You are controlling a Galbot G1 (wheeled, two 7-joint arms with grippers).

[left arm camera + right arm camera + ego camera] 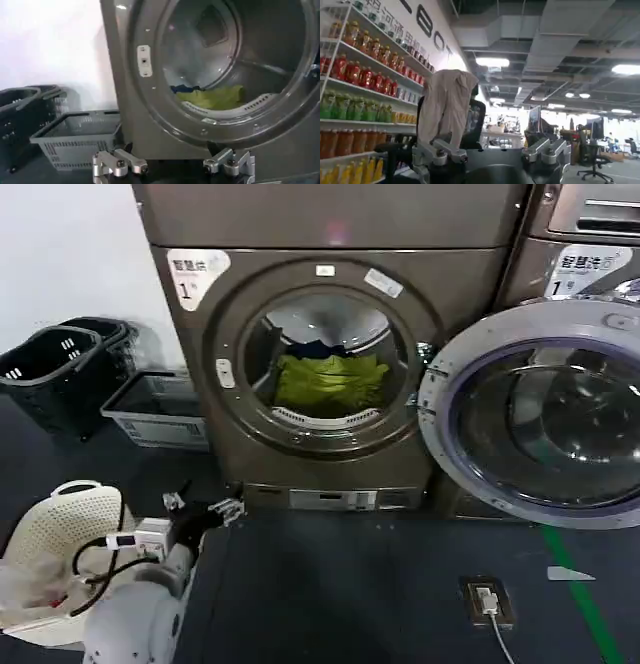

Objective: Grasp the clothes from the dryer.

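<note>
Left hand spread wide, empty, before the dryer.

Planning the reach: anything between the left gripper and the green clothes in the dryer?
Head view: only bare dark floor and the brown-grey dryer's front lie between left gripper and green clothes.

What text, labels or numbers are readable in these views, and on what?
"1": white sticker at the upper left of the dryer front; the Chinese characters above it read 智慧烘.
"1": similar sticker on the neighbouring machine; its characters read 智慧洗.
Small label on the porthole rim: too small to read.
Large wall lettering above the drink shelves: cut off, not readable as a word.
</note>
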